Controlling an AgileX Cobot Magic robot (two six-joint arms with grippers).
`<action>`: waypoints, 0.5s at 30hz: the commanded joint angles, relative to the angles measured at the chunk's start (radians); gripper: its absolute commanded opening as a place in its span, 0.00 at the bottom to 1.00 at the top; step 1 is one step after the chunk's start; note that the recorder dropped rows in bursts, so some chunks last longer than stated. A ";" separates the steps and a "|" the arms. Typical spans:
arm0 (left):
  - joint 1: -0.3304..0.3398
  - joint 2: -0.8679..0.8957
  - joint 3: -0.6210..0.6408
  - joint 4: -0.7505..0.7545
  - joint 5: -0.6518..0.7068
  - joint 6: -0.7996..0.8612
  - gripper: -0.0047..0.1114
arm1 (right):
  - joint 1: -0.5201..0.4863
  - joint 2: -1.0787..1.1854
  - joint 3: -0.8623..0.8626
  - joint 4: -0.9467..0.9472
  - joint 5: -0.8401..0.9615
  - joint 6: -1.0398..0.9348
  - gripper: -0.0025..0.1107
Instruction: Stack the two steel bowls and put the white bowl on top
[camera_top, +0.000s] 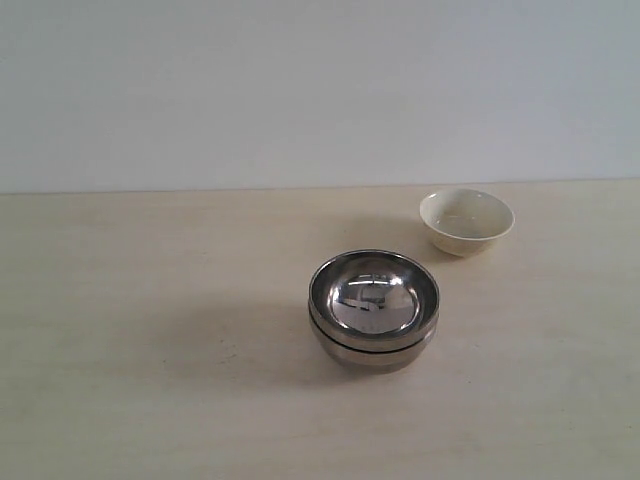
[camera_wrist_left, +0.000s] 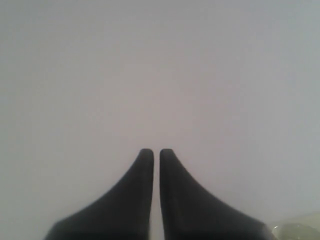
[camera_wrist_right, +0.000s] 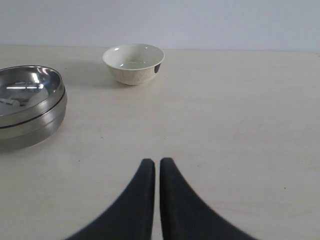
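Note:
The two steel bowls (camera_top: 373, 308) sit nested one inside the other near the middle of the pale wooden table; the right wrist view shows the same steel stack (camera_wrist_right: 27, 105). The white bowl (camera_top: 466, 221) stands upright and empty behind and to the right of them, and this white bowl (camera_wrist_right: 133, 63) also shows in the right wrist view. My right gripper (camera_wrist_right: 157, 161) is shut with nothing in it, hovering over bare table well short of both. My left gripper (camera_wrist_left: 156, 151) is shut and empty, facing a blank wall. Neither arm appears in the exterior view.
The table (camera_top: 150, 350) runs wide and bare to the left and front of the bowls. A plain pale wall (camera_top: 300, 90) rises behind its far edge.

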 joint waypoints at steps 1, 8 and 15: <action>0.002 -0.004 0.078 0.380 -0.100 -0.456 0.07 | 0.003 -0.004 -0.001 -0.004 -0.004 0.000 0.03; 0.049 -0.004 0.217 0.548 -0.124 -0.608 0.07 | 0.003 -0.004 -0.001 -0.004 -0.004 0.000 0.03; 0.062 -0.004 0.335 0.548 -0.146 -0.608 0.07 | 0.003 -0.004 -0.001 -0.004 -0.004 0.000 0.03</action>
